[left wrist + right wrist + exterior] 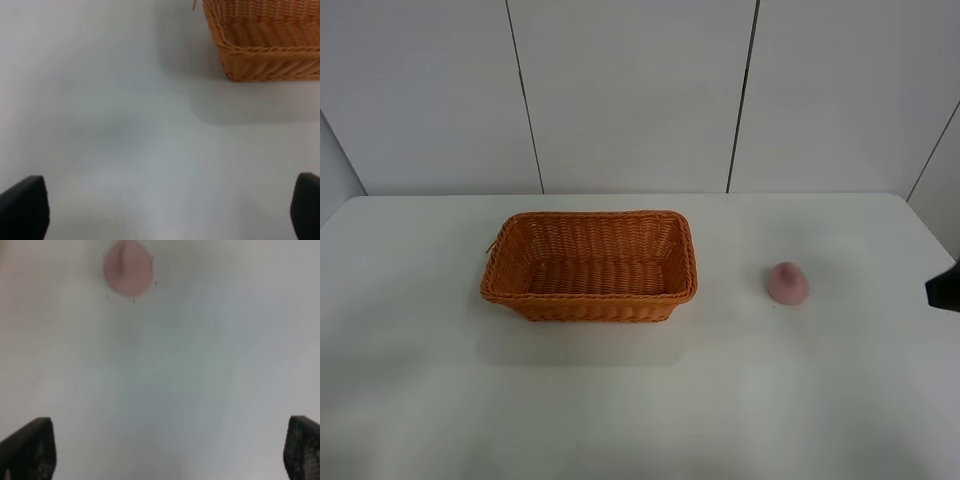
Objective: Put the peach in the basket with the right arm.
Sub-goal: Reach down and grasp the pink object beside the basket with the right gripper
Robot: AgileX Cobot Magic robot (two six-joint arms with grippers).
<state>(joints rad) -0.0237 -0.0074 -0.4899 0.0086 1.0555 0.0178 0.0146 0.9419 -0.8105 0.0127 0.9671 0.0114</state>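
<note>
Exterior high view gives you the peach [787,283] resting on the white table [620,420], to the right of the basket [588,306] and well apart from it, with only bare tabletop between the two. The basket sits near the middle of the table, upright, its woven floor showing. A dark bit of the right arm [946,287] just pokes in at the right edge of that view, level with the peach and apart from it. From the right wrist camera you see the right gripper [165,447] spread wide with nothing between its fingers, and the peach lies ahead of it on the table, off toward one finger's side. The left gripper [164,207] is likewise spread wide and holds nothing, with a corner of the basket ahead of it. The tabletop is smooth, matte and plain. Behind its far edge stand pale wall panels [620,90] split by thin dark seams. You have open tabletop in front of the basket and around the peach.
</note>
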